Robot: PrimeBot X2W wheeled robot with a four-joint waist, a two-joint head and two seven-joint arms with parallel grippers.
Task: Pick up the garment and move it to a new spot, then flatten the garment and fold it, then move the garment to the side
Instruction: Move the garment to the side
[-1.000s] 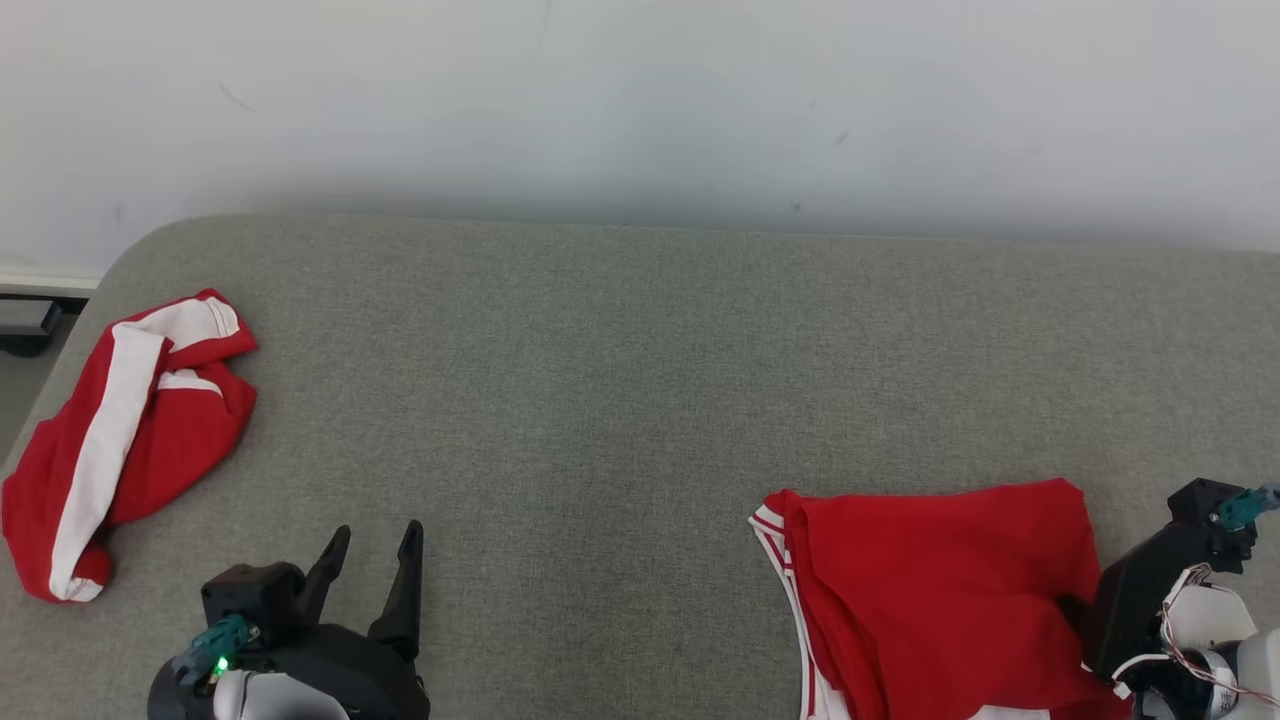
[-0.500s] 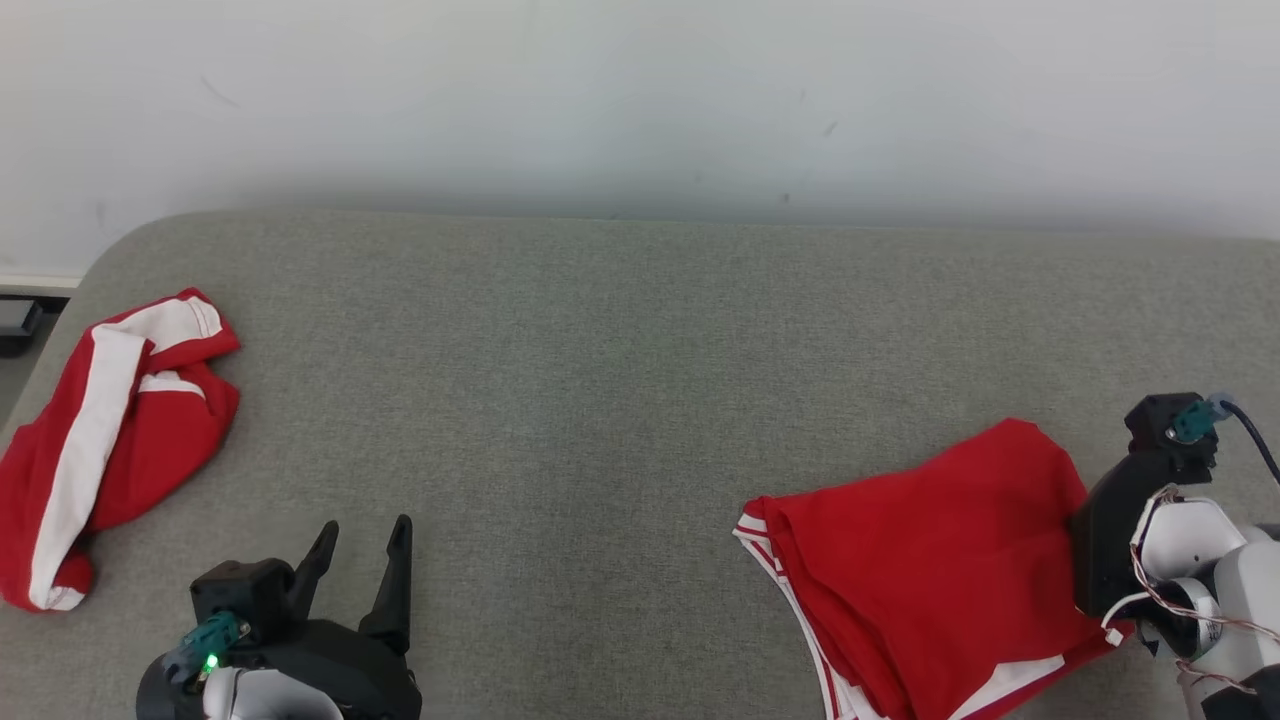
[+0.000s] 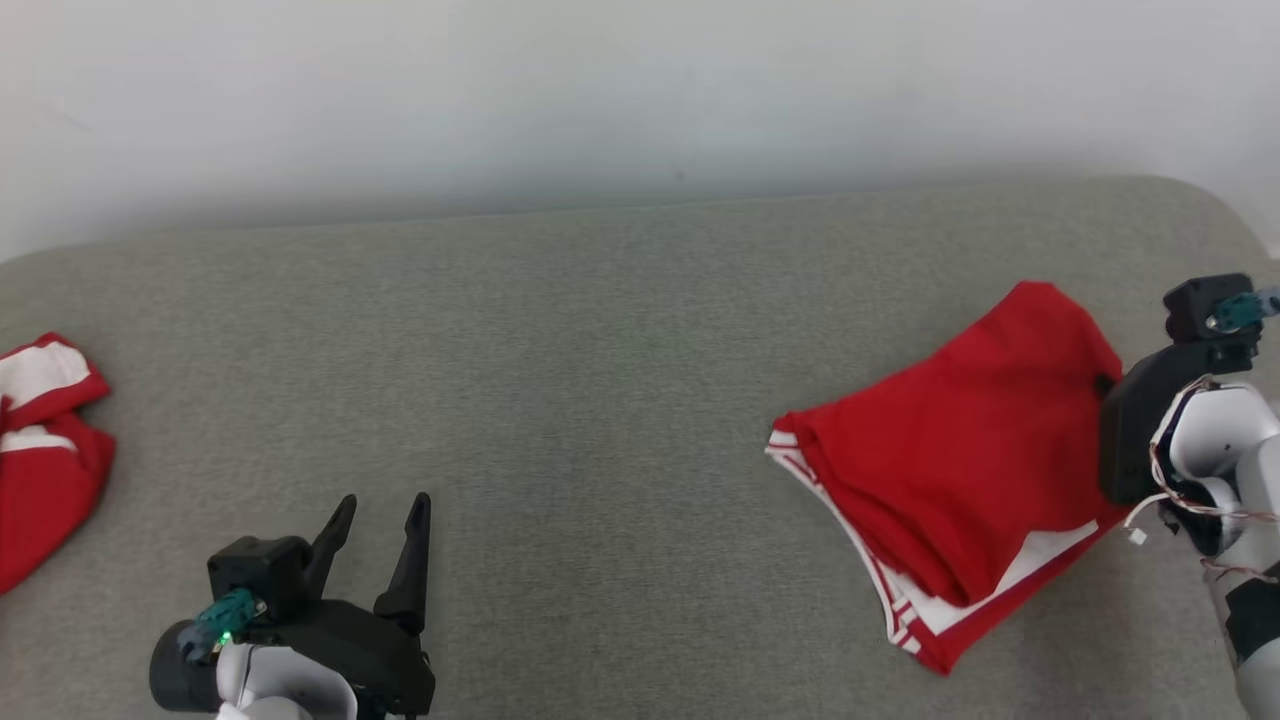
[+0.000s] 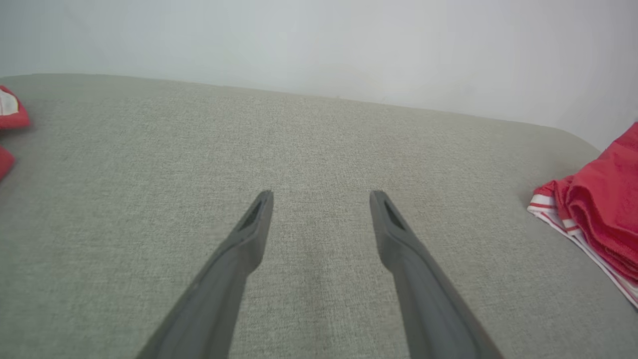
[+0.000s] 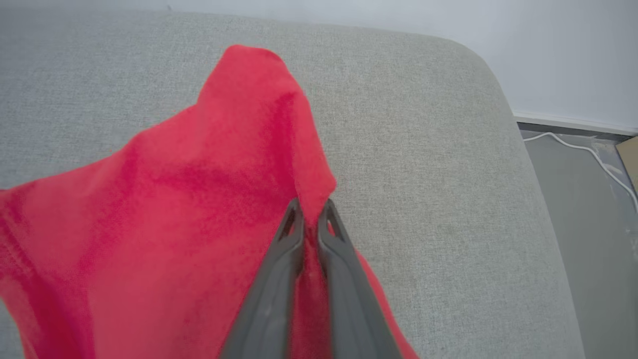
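Your right gripper (image 3: 1103, 388) is at the right end of the desk (image 3: 600, 380), clamped on the right edge of the red garment (image 3: 960, 450). In the right wrist view its two fingers (image 5: 279, 279) are drawn nearly together, with a thin ridge of red cloth (image 5: 199, 199) pinched between them at the gripper (image 5: 310, 207). Just past the tips the cloth rises into a peak. The garment is folded and lies skewed on the right part of the desk, near the rounded far-right corner. Its top layer is plain red, and a white panel and red-and-white striped trim show along its near and left edges. In the left wrist view that striped left edge (image 4: 603, 199) rests on the grey cover. Your left gripper (image 3: 385, 500) is at the lower left with its jaws wide apart and nothing between them. In its own view the gripper (image 4: 321, 194) points across bare grey fabric toward the wall (image 3: 600, 90). You cannot tell from these views whether its fingers touch the desk. A second red-and-white garment (image 3: 45, 470) lies crumpled at the left edge of the desk, well apart from both grippers. Beyond the desk's right end, the right wrist view shows a strip of floor (image 5: 588, 239) with a white cable (image 5: 578, 148) running across it.
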